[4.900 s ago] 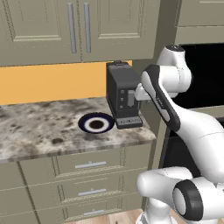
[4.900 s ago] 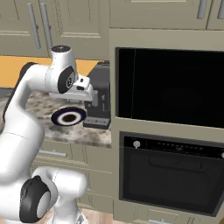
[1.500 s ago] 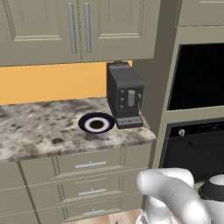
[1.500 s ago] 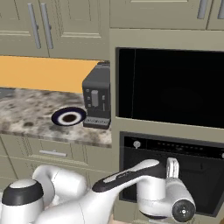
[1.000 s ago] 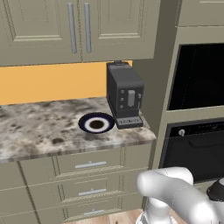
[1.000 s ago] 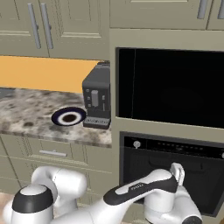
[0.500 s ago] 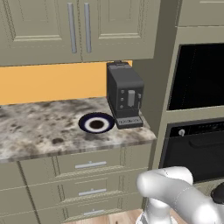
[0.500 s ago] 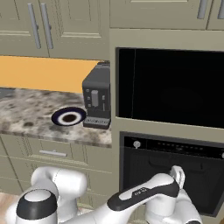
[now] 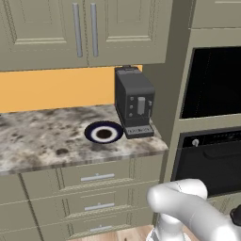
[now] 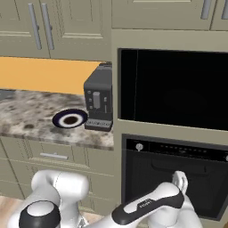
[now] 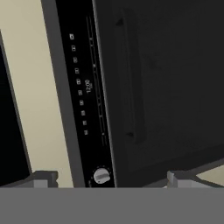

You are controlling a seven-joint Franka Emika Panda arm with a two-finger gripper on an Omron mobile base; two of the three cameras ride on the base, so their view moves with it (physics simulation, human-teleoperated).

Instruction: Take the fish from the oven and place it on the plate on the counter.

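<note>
The fingers (image 11: 107, 179) stand wide apart with nothing between them, just in front of the closed door of the one oven (image 11: 144, 87). Its single dark bar handle (image 11: 133, 78) lies straight ahead of them, and one white knob (image 11: 101, 176) sits close by the tips on the black control strip. Well away from the fingers, up on the table (image 9: 56, 146), one plate (image 9: 104, 133) lies bare, just beside one black coffee machine (image 9: 134, 102). The fish is hidden; where it lies cannot be told.
</note>
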